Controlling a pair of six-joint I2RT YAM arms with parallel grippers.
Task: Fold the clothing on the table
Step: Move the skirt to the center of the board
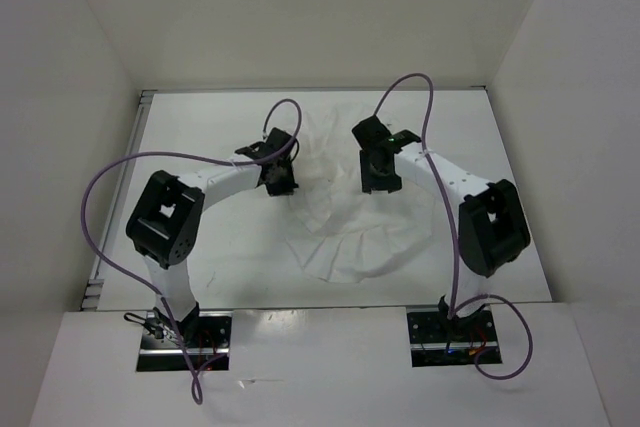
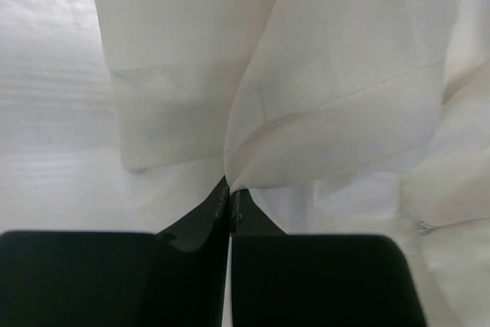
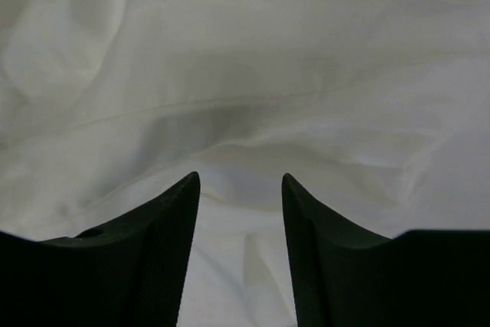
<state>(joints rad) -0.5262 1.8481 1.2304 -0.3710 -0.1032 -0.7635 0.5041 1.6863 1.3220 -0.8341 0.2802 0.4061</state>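
**Top external view.** A thin white creased fabric garment (image 1: 350,237) lies rumpled at the centre of the flat white rectangular counter (image 1: 200,127), with its wavy edge toward the lower middle of the frame. The left end effector (image 1: 280,182) sits at the garment's upper-left margin, and the right end effector (image 1: 378,179) sits over its upper-right part. From this height neither jaw setting can be read.

**Left wrist view.** The left end effector (image 2: 230,193) has its two black fingers (image 2: 203,223) pressed together, clamped on a fold of the garment (image 2: 344,74). The cloth spreads from the tips toward the top of the frame in two taut sheets. Bare counter (image 2: 46,112) shows at the left.

**Right wrist view.** The right end effector (image 3: 239,181) holds its fingers apart. Wrinkled garment (image 3: 306,74) fills the frame beyond them and shows in the gap. Whether the tips touch the cloth cannot be told.
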